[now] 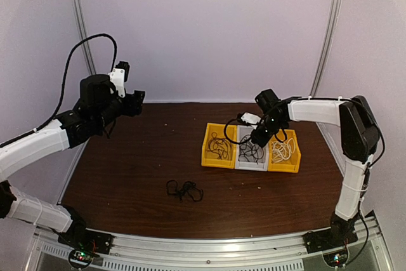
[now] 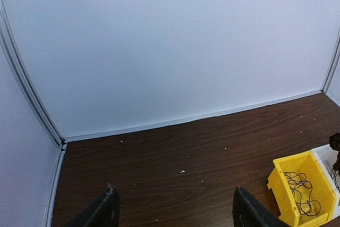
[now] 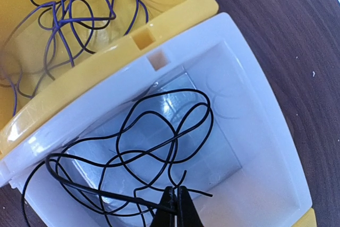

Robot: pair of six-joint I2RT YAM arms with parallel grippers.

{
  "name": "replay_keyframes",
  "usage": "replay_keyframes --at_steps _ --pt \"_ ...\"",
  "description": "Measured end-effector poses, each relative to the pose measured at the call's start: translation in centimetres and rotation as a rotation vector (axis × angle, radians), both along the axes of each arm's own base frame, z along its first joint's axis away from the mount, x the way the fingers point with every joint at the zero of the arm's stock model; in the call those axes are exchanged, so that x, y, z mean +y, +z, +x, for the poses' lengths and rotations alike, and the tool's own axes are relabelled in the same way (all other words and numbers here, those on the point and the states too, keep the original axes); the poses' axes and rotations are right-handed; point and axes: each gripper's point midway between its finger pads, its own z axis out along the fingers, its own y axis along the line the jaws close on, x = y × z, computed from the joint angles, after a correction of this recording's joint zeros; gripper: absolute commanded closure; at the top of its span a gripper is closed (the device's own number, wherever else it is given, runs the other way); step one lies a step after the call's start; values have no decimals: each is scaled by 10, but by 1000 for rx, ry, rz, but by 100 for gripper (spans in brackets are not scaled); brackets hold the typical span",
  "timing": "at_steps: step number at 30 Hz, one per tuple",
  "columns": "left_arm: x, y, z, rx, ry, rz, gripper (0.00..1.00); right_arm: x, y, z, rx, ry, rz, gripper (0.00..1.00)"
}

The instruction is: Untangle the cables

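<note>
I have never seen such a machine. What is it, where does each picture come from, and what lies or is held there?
It is a robot: a white left arm and a white right arm, bolted to a dark wooden table. One camera looks down from above; one sits on each wrist. The left gripper hangs open, empty. The right gripper is shut on a thin black cable in a white plastic bin, beside a yellow plastic bin. A loose black cable tangle lies on the table.

text: none can be read | labels, brands: none legible on the yellow bin (image 3: 197,5) or the white bin (image 3: 265,115) | numbers, signs: none legible on the counter (image 1: 127,176) or the back wall (image 2: 159,51)
</note>
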Motion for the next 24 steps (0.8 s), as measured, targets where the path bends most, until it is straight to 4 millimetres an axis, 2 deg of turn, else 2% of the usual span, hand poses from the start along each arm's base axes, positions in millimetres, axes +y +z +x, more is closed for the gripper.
replay_keyframes --at_steps 7,13,24 --pt "-1 0 0 1 -4 -1 26 3 4 3 0 0 3 90" --pt "-1 0 0 1 -7 -1 26 -1 9 -4 16 6 -9 71" --pt "-2 0 0 1 -12 -2 26 -12 65 -26 -52 47 0 61"
